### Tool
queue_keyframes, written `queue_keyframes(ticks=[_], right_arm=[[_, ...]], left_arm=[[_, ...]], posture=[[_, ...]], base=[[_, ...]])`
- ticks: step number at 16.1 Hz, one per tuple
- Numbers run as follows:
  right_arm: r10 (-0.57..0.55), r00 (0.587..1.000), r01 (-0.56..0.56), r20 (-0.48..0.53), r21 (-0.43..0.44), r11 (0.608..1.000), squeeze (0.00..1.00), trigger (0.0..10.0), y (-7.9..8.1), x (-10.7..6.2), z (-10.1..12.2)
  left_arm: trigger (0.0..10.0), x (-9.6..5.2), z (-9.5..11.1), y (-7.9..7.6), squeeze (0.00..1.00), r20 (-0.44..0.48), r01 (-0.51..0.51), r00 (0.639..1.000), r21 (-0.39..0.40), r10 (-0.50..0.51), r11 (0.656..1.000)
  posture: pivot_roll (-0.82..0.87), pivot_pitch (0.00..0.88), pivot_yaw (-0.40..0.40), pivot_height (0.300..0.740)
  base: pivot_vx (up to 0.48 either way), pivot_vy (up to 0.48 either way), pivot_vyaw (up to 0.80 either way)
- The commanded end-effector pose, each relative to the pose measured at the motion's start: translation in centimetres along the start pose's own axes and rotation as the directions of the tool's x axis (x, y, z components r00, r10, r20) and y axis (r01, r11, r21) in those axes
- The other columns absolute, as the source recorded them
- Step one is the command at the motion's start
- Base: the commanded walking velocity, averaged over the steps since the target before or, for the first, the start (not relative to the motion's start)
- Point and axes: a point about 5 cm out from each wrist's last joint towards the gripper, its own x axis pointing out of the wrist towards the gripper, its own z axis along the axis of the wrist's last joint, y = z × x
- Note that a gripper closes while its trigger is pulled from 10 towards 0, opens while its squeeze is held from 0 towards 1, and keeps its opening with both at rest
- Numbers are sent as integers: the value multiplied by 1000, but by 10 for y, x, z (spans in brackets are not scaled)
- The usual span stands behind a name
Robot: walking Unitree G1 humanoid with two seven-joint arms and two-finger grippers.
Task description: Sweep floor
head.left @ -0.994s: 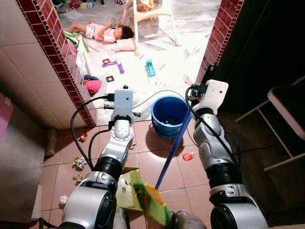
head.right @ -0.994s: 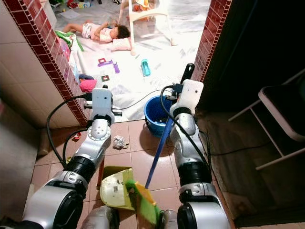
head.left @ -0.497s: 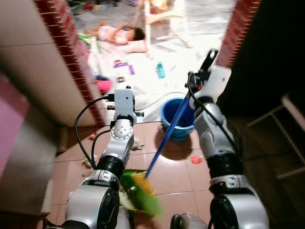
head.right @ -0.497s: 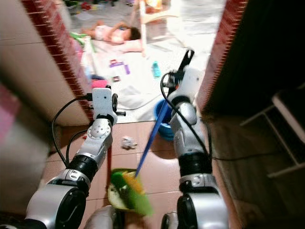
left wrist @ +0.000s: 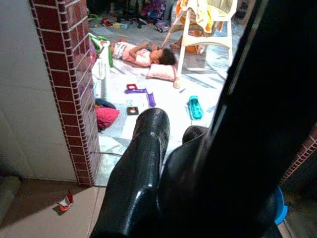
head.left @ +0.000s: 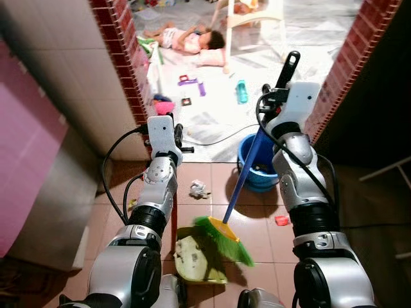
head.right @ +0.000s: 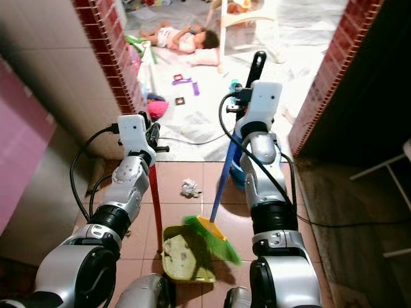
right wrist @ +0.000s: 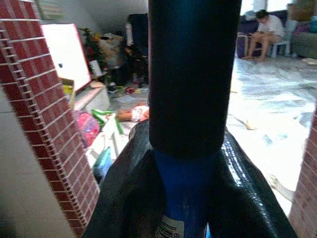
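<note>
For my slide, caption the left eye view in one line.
Right hand holds a blue broom beside the yellow dustpan held by the left hand, crumpled paper ahead.

No text, label or number is legible anywhere, except a "9" on the broom handle's label.

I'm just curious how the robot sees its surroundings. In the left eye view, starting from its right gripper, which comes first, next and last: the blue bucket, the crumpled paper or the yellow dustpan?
Measured from the right gripper, shut on the blue broom handle:
1. Blue bucket, just below the gripper, by the doorway.
2. Crumpled paper, on the tiles towards the left arm.
3. Yellow dustpan, near the robot's feet, beside the green bristles.
</note>
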Motion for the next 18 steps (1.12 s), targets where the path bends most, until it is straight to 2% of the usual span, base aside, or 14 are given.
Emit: queue_keyframes(ticks=[1, 2, 3, 5, 8, 10, 11, 14, 16, 18], right_arm=[[36, 997, -34, 67, -24, 999, 0, 10000, 6, 4, 14], [38, 997, -36, 73, -41, 999, 0, 10000, 6, 4, 14], [36, 996, -32, 77, -47, 998, 0, 10000, 5, 4, 14], [4, 993, 4, 118, -69, 998, 0, 10000, 0, 4, 19], [-17, 991, 28, 134, -83, 996, 0, 10000, -2, 6, 21], [-30, 990, 42, 139, -88, 995, 0, 10000, -3, 6, 20], [-34, 990, 46, 137, -90, 995, 0, 10000, -4, 4, 19], [-53, 987, 71, 151, -117, 991, 0, 10000, -10, 0, 16], [-55, 983, 80, 175, -137, 987, 0, 10000, -12, -1, 19], [-48, 971, 95, 236, -194, 976, 0, 10000, -11, 1, 30]], left_arm=[[10000, -6, -19, -33, 0, -76, 69, 993, -278, -93, 958], [10000, -5, -9, -29, 0, -7, 85, 996, -192, -88, 978], [10000, -4, -4, -28, 0, 22, 93, 996, -188, -91, 978], [10000, -1, 19, -24, 0, 145, 81, 987, -115, -64, 990], [10000, 1, 36, -26, 0, 217, 90, 974, -87, -69, 992], [10000, 0, 50, -30, 0, 287, 103, 953, -16, -94, 995], [10000, 0, 49, -32, 0, 279, 119, 954, -10, -112, 993], [10000, -5, 29, -27, 0, 209, 116, 971, 28, -119, 993], [10000, -8, 19, -22, 0, 180, 108, 977, 27, -111, 994], [10000, -10, 18, -22, 0, 179, 111, 977, 39, -117, 993]], posture=[[-155, 80, 4, 740], [-155, 80, 4, 740], [-155, 78, 5, 740], [-150, 78, 3, 740], [-148, 76, 3, 740], [-142, 75, 7, 740], [-141, 75, 10, 740], [-141, 81, 15, 740], [-141, 86, 16, 740], [-134, 96, 22, 740]], base=[[0, 0, 0], [0, 0, 0], [0, 0, 0], [0, 0, 0], [0, 0, 0], [0, 0, 0], [0, 0, 0], [0, 0, 0], [0, 0, 0], [0, 0, 0]])
